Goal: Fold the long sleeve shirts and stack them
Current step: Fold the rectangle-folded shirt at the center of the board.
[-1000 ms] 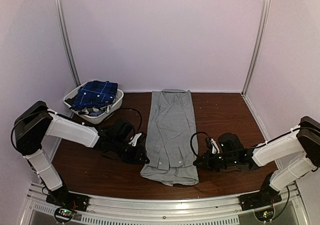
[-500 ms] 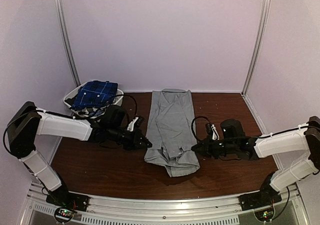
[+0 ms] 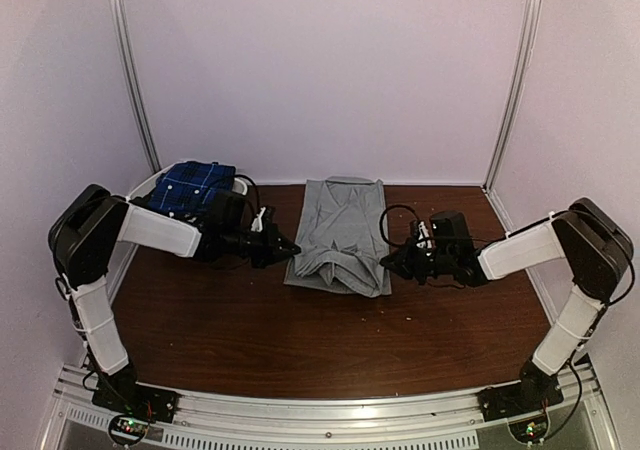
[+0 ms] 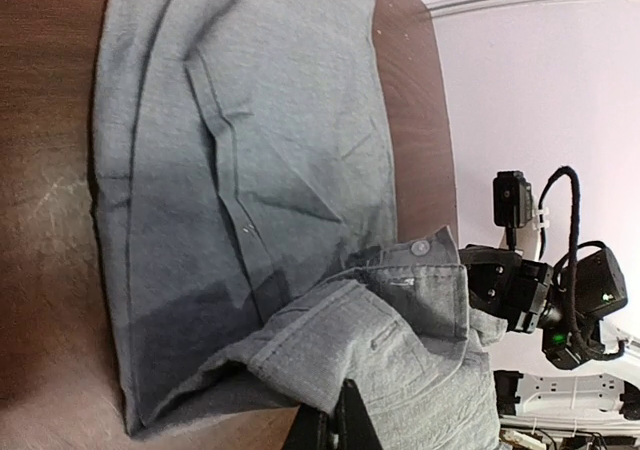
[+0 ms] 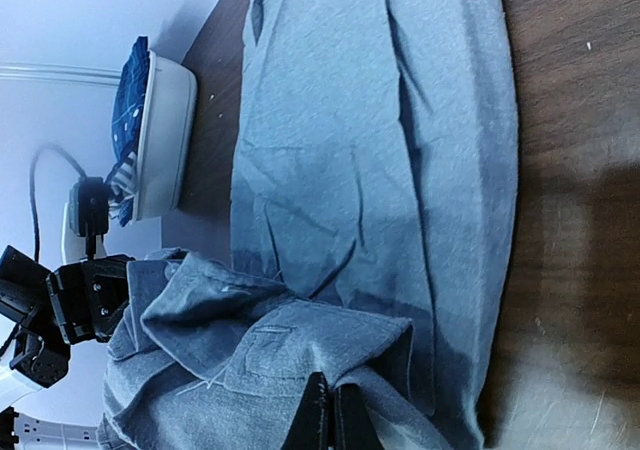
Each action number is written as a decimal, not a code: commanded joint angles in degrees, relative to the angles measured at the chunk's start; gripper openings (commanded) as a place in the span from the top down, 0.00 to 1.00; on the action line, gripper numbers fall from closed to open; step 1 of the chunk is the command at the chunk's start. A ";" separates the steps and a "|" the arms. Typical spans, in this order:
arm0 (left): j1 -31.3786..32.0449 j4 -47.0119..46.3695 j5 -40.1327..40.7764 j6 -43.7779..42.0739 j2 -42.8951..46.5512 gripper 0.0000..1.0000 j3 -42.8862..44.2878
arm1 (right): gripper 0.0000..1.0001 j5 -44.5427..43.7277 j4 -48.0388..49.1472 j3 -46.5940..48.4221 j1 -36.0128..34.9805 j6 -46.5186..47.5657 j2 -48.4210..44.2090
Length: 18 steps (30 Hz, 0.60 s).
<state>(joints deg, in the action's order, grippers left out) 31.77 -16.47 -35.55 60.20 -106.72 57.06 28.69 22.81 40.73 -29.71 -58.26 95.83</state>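
I count one plain grey button-front cloth shirt (image 3: 340, 232) laid out on the dark brown wooden table (image 3: 300, 340), to the right of the white oval plastic basket (image 3: 148, 184) and apart from it. Its long axis runs from the near side of the table toward the back wall, and its far end lies flat, about level with the basket. The near end is lifted and doubled back over the flat part, and my left wrist view shows a small white button (image 4: 421, 245) on the raised fold. My two claws hold that raised end from opposite sides. The left claw (image 3: 291, 250), on the basket side, is pinched closed on the fold's edge, and the right claw (image 3: 388, 261), on the side away from the basket, is clamped on the other edge. In the basket sits one heap of dark blue plaid cloth with white lines (image 3: 195, 185). I cannot tell how many shirts make it up.
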 commanded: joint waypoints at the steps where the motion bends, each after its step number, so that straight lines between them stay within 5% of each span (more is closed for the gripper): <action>1: -1.59 -4.91 0.99 0.07 -6.50 1.00 3.01 | 1.00 -0.01 3.46 3.82 1.45 1.03 5.80; 7: -1.58 -5.03 1.28 -0.61 -11.67 1.00 5.68 | 1.00 0.11 4.33 5.86 1.50 1.41 12.60; 18: 1.10 -9.92 2.22 3.61 -6.21 1.00 -7.14 | 1.00 0.29 3.71 0.49 0.64 2.53 11.75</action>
<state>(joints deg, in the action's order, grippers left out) 31.44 -21.93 -34.41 61.30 -115.87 54.59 28.69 27.53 44.47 -28.45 -56.71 108.44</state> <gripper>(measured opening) 0.029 0.008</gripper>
